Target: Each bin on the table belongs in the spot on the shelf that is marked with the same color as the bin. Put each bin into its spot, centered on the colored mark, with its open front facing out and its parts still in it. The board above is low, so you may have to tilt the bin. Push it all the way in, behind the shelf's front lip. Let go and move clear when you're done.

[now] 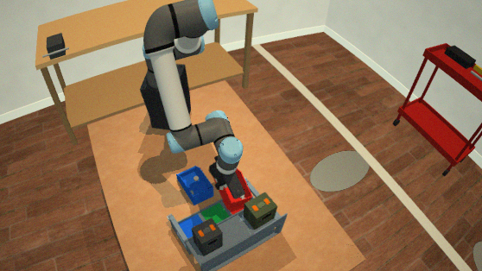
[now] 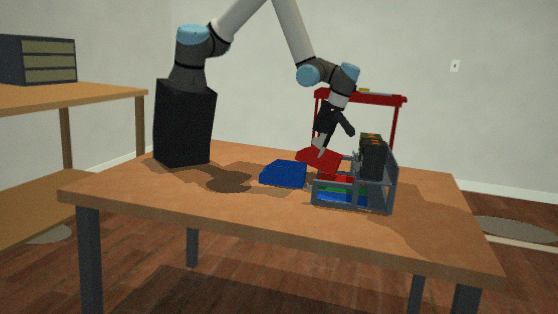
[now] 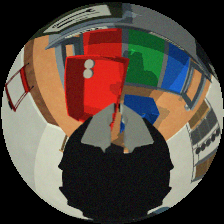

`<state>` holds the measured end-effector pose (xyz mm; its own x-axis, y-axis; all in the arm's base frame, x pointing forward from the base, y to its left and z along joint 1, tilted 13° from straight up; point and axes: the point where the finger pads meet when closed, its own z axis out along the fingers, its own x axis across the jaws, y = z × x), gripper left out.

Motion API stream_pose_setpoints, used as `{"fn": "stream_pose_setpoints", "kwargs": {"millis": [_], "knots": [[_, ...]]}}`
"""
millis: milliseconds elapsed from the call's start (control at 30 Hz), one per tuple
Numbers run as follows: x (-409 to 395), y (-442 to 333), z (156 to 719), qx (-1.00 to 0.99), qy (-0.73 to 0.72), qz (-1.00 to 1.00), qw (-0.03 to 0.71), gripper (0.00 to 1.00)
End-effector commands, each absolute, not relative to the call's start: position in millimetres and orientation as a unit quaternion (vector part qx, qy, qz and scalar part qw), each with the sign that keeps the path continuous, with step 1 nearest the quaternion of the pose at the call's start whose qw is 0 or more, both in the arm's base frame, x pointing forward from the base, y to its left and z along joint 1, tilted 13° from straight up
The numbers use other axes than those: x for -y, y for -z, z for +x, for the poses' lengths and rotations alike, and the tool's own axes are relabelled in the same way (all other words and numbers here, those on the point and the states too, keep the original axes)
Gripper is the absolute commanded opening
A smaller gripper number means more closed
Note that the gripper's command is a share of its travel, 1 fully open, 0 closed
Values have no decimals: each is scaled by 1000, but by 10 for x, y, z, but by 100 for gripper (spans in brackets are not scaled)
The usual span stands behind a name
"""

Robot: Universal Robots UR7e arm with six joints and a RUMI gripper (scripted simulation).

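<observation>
My gripper (image 1: 222,187) (image 2: 321,153) (image 3: 117,103) is shut on the left side wall of the red bin (image 1: 237,204) (image 2: 328,161) (image 3: 100,96). The bin is held above the table, tilted down toward the shelf (image 1: 244,242) (image 2: 393,175), its far end over the red mark (image 2: 341,178) (image 3: 102,40). Two round pale parts (image 3: 88,68) lie inside near that end. The blue bin (image 1: 195,188) (image 2: 283,175) (image 3: 143,108) stands on the table before the shelf; a pale part shows inside. The green mark (image 1: 216,212) (image 3: 146,62) and blue mark (image 1: 189,225) (image 3: 175,62) show uncovered.
A dark box (image 1: 207,237) and an olive box (image 1: 260,211) stand on the shelf's upper board, the olive one close behind the red bin. The shelf's side frames rise at both ends. The wooden table (image 1: 130,173) (image 2: 210,210) carries the shelf and the arm's black base (image 2: 182,125).
</observation>
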<state>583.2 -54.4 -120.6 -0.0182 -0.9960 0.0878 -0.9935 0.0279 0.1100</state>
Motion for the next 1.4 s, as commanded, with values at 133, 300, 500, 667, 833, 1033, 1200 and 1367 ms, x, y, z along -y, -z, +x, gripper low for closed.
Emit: {"fn": "stream_pose_setpoints", "kwargs": {"millis": [133,300,500,667,833,1033,1200,1367], "knots": [[544,1199,5839,713,8,697,70,0],[544,1199,5839,713,8,697,70,0],[544,1199,5839,713,8,697,69,0],[544,1199,5840,713,7,697,69,0],[545,1201,5842,713,5,698,67,0],[546,1202,5845,713,3,698,65,0],[547,1203,5848,713,1,698,63,0],[548,1204,5850,713,0,698,62,0]]}}
